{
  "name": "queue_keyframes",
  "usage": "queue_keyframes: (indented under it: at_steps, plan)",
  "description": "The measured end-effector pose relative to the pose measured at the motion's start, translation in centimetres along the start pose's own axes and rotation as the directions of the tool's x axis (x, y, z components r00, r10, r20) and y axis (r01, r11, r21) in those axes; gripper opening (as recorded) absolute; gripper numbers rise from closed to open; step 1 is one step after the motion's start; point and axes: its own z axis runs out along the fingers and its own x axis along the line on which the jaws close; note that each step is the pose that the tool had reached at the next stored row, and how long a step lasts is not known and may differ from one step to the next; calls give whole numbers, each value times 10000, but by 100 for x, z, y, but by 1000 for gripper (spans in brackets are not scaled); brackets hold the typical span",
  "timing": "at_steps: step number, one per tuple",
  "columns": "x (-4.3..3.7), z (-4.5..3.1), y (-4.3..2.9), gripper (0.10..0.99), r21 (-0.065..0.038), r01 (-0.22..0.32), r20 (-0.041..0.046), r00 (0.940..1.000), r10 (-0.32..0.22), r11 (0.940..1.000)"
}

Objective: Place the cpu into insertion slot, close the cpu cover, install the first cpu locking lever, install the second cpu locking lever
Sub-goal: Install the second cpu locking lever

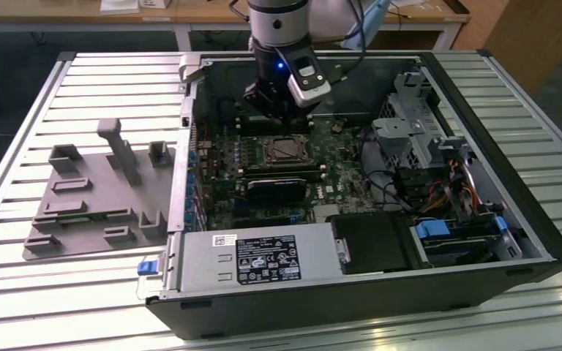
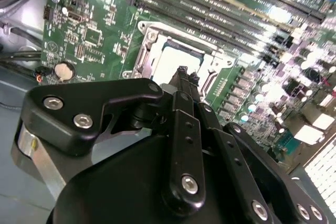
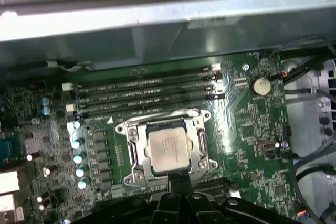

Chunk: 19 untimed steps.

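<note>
The cpu (image 3: pixel 167 148) lies flat in the insertion slot (image 3: pixel 195 172) on the green motherboard, its silver-grey top showing. The cpu cover (image 3: pixel 130 149) lies down around the chip as a silvery frame. In the second wrist view the cpu (image 2: pixel 173 60) shows just past the fingertips. My gripper (image 3: pixel 176 183) hovers low beside the socket's edge, fingers together and holding nothing. In the exterior view the gripper (image 1: pixel 279 119) hangs inside the open computer case, just behind the socket (image 1: pixel 283 150). Whether the locking levers are latched I cannot tell.
Long black memory slots (image 3: pixel 147 95) run beside the socket. A black card (image 1: pixel 276 189) stands in front of the socket, with a power supply (image 1: pixel 252 259) at the case's near wall. Drive cages and cables (image 1: pixel 437 183) fill the exterior view's right. A grey fixture plate (image 1: pixel 96 197) lies on the table.
</note>
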Motion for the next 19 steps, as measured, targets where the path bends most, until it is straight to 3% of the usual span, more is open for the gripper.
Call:
queue_keyframes:
  at_steps: [12,15,19]
  plan:
    - [-36,12,-227,102,-101,-12,-15,10000,11,9999]
    - [-37,30,-272,102,-167,-16,-24,10000,16,9999]
    - [-15,65,-308,102,-355,-32,-55,10000,31,9994]
